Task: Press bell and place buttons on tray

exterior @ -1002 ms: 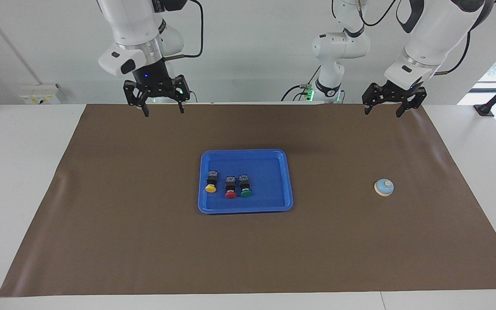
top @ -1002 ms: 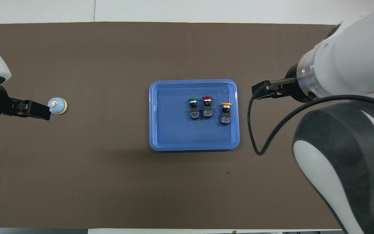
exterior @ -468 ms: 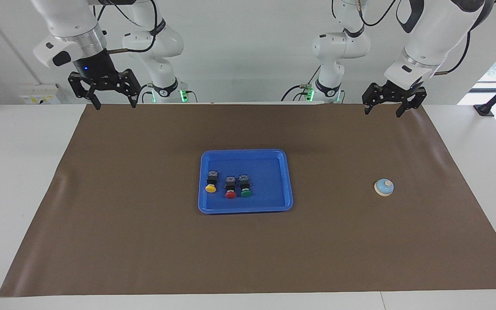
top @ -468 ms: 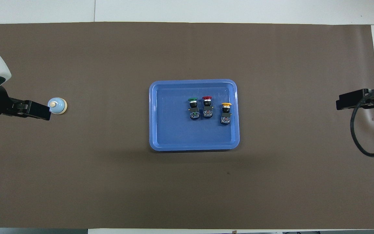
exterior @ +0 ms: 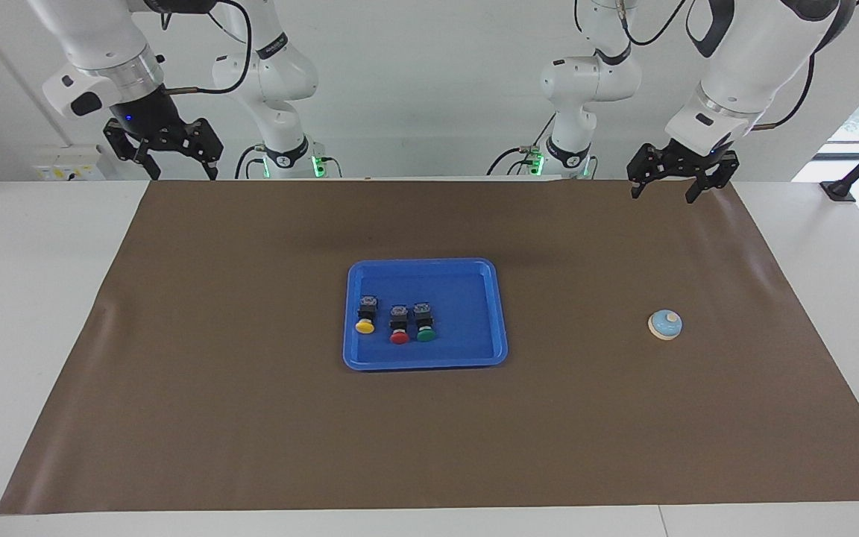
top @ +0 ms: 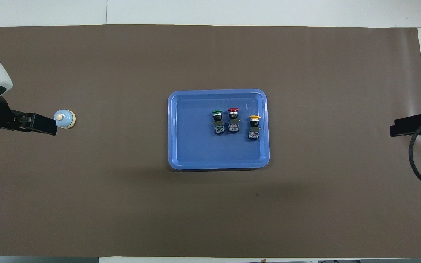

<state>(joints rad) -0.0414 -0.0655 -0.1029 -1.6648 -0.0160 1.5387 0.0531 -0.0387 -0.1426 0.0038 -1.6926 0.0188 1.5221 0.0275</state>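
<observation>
The blue tray [exterior: 429, 263] lies mid-mat and holds three buttons side by side: yellow [exterior: 365, 317], red [exterior: 399, 326] and green [exterior: 425, 324]. In the overhead view the tray [top: 196, 149] shows the green [top: 217, 122], red [top: 233, 119] and yellow [top: 254, 127] buttons lying on their sides. The light-blue bell [exterior: 665, 324] sits on the mat toward the left arm's end, and it also shows in the overhead view [top: 64, 119]. My left gripper [exterior: 662, 195] is open, empty and raised over the mat beside the bell. My right gripper [exterior: 183, 177] is open, empty and raised over the mat's edge at the right arm's end.
A brown mat [exterior: 250, 418] covers most of the white table [exterior: 34, 298]. In the overhead view the left gripper [top: 38, 124] shows beside the bell and the right gripper [top: 408, 130] over the mat's edge at the right arm's end.
My right gripper has swung away from the tray toward the right arm's end of the table, empty. The left gripper, bell, tray and buttons have not moved.
</observation>
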